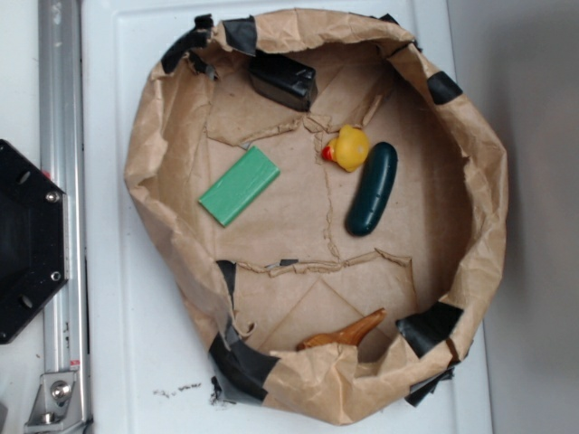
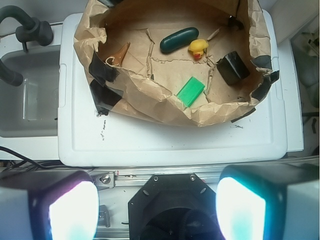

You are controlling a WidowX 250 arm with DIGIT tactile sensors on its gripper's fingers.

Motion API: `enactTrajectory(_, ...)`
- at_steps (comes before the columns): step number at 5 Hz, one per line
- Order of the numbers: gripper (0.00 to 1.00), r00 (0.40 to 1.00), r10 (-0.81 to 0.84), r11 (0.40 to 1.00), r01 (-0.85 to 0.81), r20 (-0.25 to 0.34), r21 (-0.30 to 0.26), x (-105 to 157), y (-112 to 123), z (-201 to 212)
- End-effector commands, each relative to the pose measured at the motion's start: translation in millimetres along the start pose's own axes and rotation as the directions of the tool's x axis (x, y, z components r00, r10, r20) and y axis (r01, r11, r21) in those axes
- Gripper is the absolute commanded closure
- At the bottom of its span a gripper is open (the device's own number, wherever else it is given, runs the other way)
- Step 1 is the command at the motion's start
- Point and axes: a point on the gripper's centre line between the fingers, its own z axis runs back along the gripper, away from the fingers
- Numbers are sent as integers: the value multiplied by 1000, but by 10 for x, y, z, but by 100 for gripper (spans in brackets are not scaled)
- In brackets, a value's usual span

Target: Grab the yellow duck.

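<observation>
The yellow duck (image 1: pixel 349 147) (image 2: pixel 198 48) is a small rounded toy with a red beak. It sits on the floor of a brown paper-lined basin (image 1: pixel 470 217) (image 2: pixel 165 107), touching a dark green oblong toy (image 1: pixel 373 188) (image 2: pixel 178 39). My gripper (image 2: pixel 157 210) shows only in the wrist view, at the bottom edge. It hovers high above the black robot base, well short of the basin. Its two pads (image 2: pixel 74 210) stand wide apart with nothing between them. The exterior view does not show the gripper.
In the basin lie a green block (image 1: pixel 239 185) (image 2: pixel 191 91), a black box (image 1: pixel 283 80) (image 2: pixel 232 67) and an orange-brown curved toy (image 1: pixel 346 332) (image 2: pixel 120 51). Black tape patches the crumpled rim. The basin rests on a white board (image 2: pixel 165 145). A metal rail (image 1: pixel 61 208) and black base (image 1: pixel 25 240) lie alongside.
</observation>
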Motion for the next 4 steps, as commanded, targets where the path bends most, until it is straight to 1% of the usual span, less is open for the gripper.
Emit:
enactTrajectory(1, 0, 1000, 0, 1000, 0, 0, 0, 0, 0, 0)
enactTrajectory(2, 0, 982, -180, 983, 182, 49, -36, 452, 164, -198)
enactTrajectory(3, 0, 962, -264, 964, 266, 72, -6, 843, 260, -445)
enactTrajectory(4, 0, 959, -284, 957, 283, 12, 66, 1107, 314, -786)
